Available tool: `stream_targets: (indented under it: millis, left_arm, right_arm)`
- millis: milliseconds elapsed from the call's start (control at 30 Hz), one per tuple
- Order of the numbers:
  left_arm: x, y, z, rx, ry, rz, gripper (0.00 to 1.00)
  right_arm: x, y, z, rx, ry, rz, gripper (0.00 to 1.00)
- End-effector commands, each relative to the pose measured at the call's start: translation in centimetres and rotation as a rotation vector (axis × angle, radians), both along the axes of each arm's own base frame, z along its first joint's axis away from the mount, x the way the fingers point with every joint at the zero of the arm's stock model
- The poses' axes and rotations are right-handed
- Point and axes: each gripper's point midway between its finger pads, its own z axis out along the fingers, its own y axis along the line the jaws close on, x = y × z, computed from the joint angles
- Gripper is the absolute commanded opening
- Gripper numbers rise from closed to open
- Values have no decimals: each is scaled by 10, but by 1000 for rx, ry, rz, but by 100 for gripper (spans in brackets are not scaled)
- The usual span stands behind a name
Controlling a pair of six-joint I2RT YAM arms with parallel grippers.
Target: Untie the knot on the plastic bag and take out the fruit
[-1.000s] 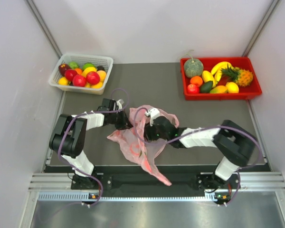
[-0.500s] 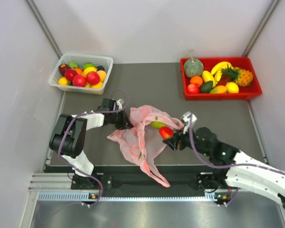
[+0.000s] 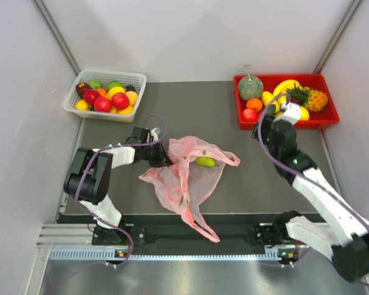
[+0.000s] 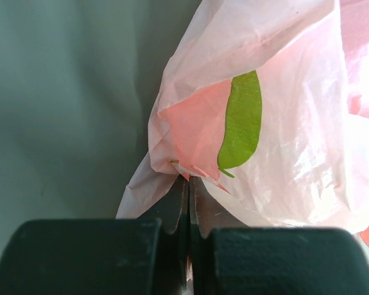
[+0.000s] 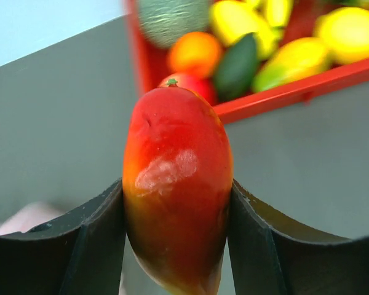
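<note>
The pink plastic bag lies crumpled and open in the middle of the mat. No knot shows. A green fruit sits in its mouth. My left gripper is shut on the bag's left edge, and the left wrist view shows the pink film pinched at my gripper. My right gripper is raised near the red tray. In the right wrist view my right gripper is shut on a red-orange fruit.
The red tray at the far right holds a grey-green melon, a pineapple, bananas and small fruits. A white basket with several fruits stands at the far left. Grey walls close in both sides.
My right gripper has pulled the red-orange fruit out of the bag and swung it right and away to the red tray. My left gripper has kept its hold on the bag.
</note>
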Motion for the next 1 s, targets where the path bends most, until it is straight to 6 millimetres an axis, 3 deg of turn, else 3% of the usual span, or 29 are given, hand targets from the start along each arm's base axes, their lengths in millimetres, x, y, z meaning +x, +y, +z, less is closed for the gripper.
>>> stream_targets:
  millis: [0, 67, 100, 133, 167, 200, 233, 300, 367, 400, 433, 500, 533, 667, 767, 800, 867, 900, 967]
  left_arm:
    - [12, -8, 27, -47, -88, -16, 0]
    - [13, -8, 29, -50, -94, -16, 0]
    - [13, -9, 30, -52, -95, -17, 0]
    - [14, -9, 30, -55, -96, -16, 0]
    - [15, -10, 32, -60, -100, -18, 0]
    - [15, -11, 32, -65, -96, -18, 0]
    - [15, -11, 32, -68, -97, -18, 0]
    - [15, -12, 34, -76, -101, -22, 0]
    - [16, -13, 36, -77, -108, -25, 0]
    - [15, -13, 36, -77, -105, -27, 0]
    - [16, -13, 38, -79, -110, -28, 0]
    - [16, -13, 39, -81, -112, -29, 0]
    - [16, -13, 39, -82, -112, -31, 0]
    - [15, -14, 39, -84, -111, -32, 0]
    - [13, -14, 44, -94, -116, -34, 0]
    - [13, -15, 50, -100, -132, -37, 0]
    - [11, -16, 57, -109, -141, -36, 0]
    - [10, -17, 62, -112, -150, -41, 0]
    - [7, -20, 78, -126, -177, -47, 0]
  right_arm:
    - [54, -35, 19, 52, -39, -120, 0]
    - [94, -54, 13, 63, 9, -172, 0]
    - [116, -57, -17, 57, 96, -177, 0]
    - [137, -60, 1, 76, 76, -179, 0]
    - [148, -68, -8, 80, 121, -193, 0]
    - [165, -71, -36, 71, 191, -202, 0]
    - [182, -76, -22, 80, 163, -212, 0]
    - [199, -79, -31, 85, 186, -212, 0]
    - [221, -81, -38, 89, 195, -210, 17]
    - [227, -81, -53, 87, 229, -206, 30]
    - [237, -81, -39, 92, 202, -198, 59]
    - [244, -81, -42, 89, 219, -186, 79]
    - [247, -81, -29, 80, 197, -176, 97]
    - [238, -81, 5, 70, 137, -155, 100]
    - [208, -72, 33, 90, 85, -106, 100]
    - [183, -68, 41, 101, 70, -83, 100]
    - [151, -48, 42, 119, 75, 15, 100]
    - [121, -42, 39, 118, 78, 47, 100]
    - [83, -18, 25, 109, 125, 140, 100]
